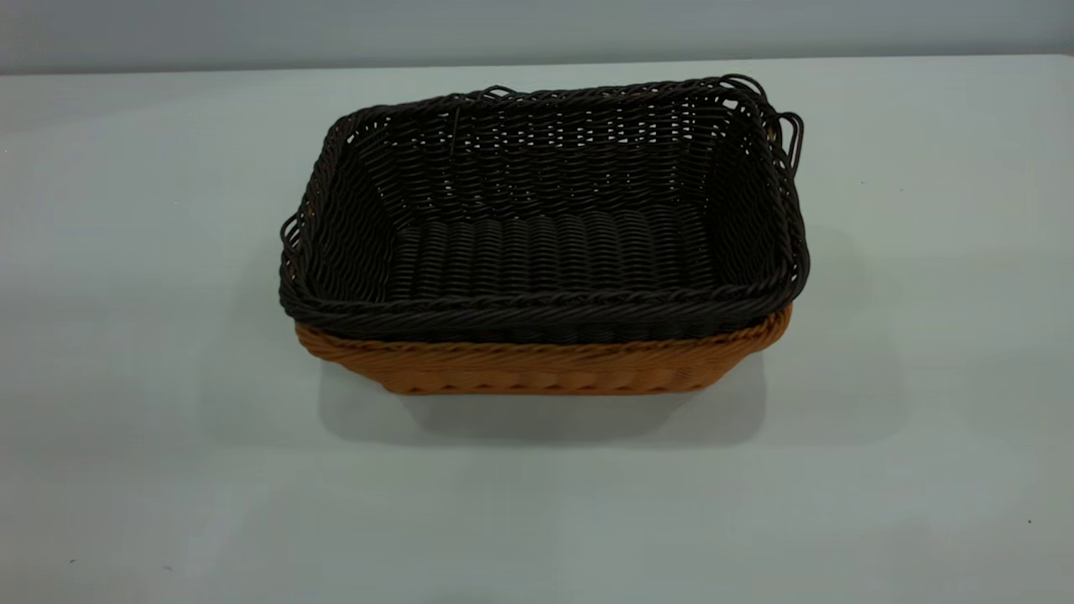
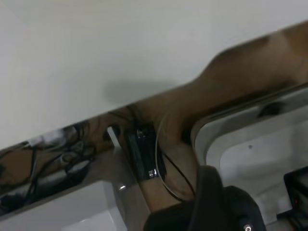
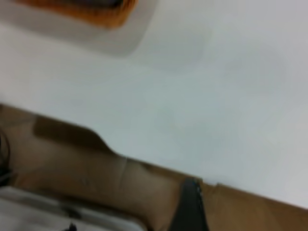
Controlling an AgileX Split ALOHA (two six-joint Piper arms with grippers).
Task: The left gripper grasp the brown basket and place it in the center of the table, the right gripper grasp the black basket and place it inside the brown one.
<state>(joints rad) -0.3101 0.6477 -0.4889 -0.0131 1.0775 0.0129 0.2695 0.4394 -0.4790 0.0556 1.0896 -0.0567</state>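
The black basket (image 1: 545,218) sits nested inside the brown basket (image 1: 545,365), rims nearly level, its loop handles sticking out at both ends. The pair stands near the middle of the white table (image 1: 126,419). No arm appears in the exterior view. Both wrist views look past the table edge to the floor; both tools' dark fingers show at the bottom, but whether either gripper is open or closed cannot be told.
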